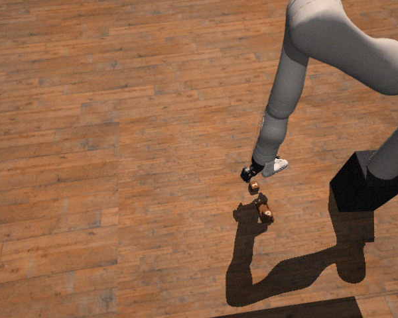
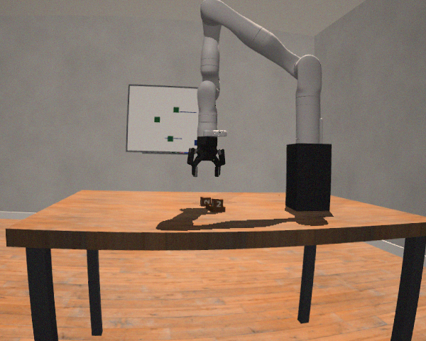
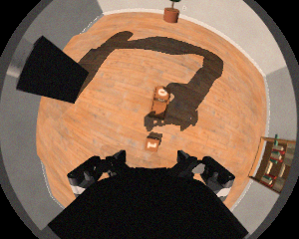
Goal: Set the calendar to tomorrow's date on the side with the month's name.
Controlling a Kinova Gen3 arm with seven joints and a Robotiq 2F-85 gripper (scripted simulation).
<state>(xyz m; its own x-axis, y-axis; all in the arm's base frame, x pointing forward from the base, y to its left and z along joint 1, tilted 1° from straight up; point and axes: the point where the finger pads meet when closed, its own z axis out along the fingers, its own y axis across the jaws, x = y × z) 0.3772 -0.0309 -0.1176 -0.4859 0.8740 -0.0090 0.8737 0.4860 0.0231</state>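
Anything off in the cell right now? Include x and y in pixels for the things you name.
Yes: one cube (image 1: 254,185) (image 2: 205,201) (image 3: 151,144) sits outside the tray (image 1: 261,207) (image 2: 220,209) (image 3: 159,111), on the table (image 2: 113,220). Its 2 lies sideways in the exterior view; the task wants both cubes in the tray, digits upright.

Orange-brown wooden counter (image 1: 178,144) (image 2: 132,212) (image 3: 115,124), plank-grained, dark brown edge. Two small brown cubes, pale characters: one (image 1: 254,185) (image 2: 205,201) (image 3: 151,144), the other (image 1: 267,213) (image 2: 217,203) (image 3: 161,93). Black angular claw (image 1: 252,171) (image 2: 206,172) (image 3: 151,156). Smooth pale grey arm (image 1: 288,82) (image 2: 308,99). Flat rectangular whiteboard (image 2: 150,102), white, green squares, blue lines.
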